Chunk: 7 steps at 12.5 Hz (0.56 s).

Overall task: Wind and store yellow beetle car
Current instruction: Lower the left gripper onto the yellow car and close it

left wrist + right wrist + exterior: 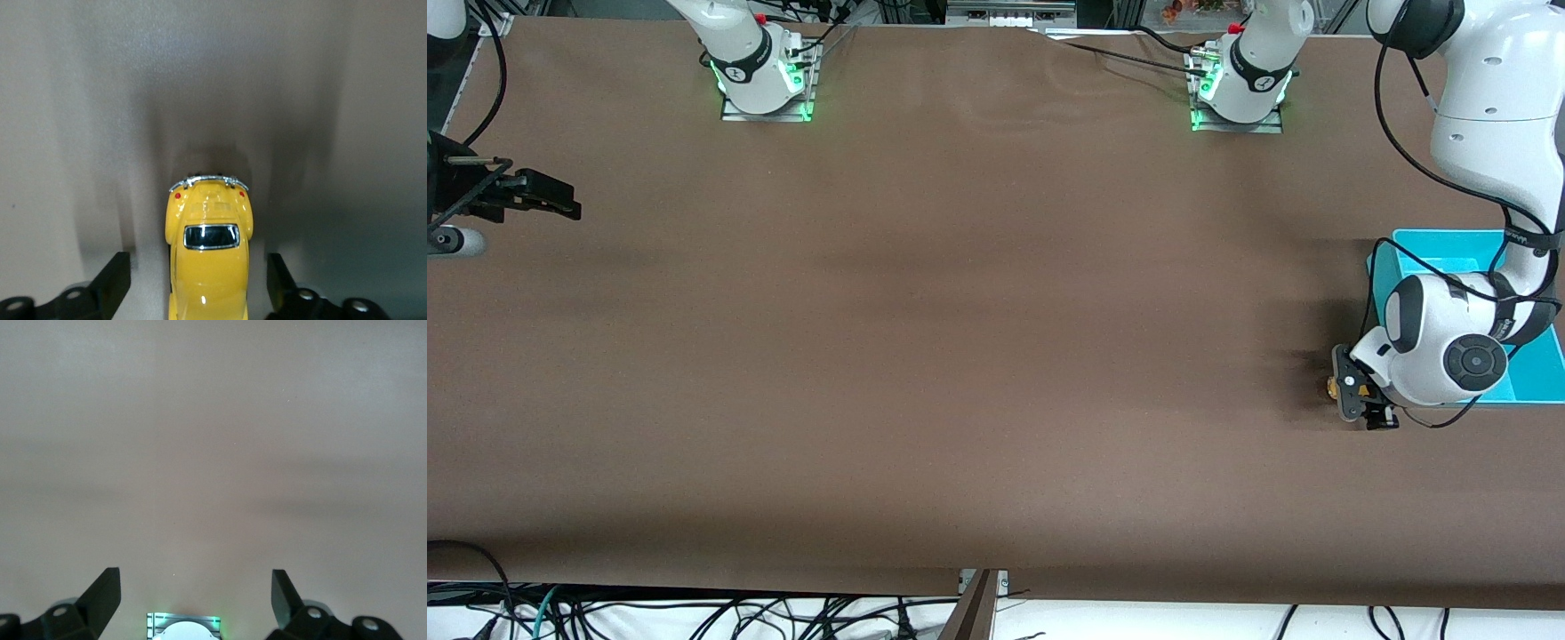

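While the right gripper [560, 200] is waiting at its end of the table, fingers apart, the left gripper [198, 283] is straddling the yellow beetle car [209, 257] on the cloth beside the teal bin [1449, 244], fingers spread, not touching, probably lining up a grasp for winding.

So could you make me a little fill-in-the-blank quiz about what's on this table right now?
1. The left gripper has its fingers open on either side of a small ____ toy car.
2. The bin beside that car is coloured ____.
3. The toy car rests on the ____ table, not in the bin.
4. The right gripper waits with its fingers ____.

Missing words: yellow; teal; brown; open
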Available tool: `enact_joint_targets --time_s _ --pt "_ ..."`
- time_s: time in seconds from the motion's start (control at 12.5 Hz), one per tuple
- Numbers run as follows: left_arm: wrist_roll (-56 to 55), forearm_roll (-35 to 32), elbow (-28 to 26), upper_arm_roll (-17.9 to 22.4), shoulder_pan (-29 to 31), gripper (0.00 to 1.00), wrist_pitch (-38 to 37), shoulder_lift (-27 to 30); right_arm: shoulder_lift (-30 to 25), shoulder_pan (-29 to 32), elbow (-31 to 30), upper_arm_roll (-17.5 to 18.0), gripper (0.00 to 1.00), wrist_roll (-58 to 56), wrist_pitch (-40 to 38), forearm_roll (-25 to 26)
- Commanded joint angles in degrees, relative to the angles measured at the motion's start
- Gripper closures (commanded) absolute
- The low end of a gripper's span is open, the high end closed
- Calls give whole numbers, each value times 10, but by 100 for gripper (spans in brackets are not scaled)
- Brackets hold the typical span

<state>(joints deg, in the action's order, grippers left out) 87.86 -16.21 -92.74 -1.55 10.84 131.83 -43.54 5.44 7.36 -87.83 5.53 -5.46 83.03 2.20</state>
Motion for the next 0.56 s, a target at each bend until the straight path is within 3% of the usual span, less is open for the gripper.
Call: enact_joint_targets --time_s 0.0,0.16,0.48 --pt "11 -7 -3 -1 1 86 3 6 -2 -3 6 -5 0 -7 -2 -9" --pt "10 -7 -2 -8 -3 88 -19 22 3 -2 8 -5 0 -8 -2 -8" --pt "-8 -2 27 -57 -17 87 -188 93 7 -2 13 -5 0 -8 -3 -5"
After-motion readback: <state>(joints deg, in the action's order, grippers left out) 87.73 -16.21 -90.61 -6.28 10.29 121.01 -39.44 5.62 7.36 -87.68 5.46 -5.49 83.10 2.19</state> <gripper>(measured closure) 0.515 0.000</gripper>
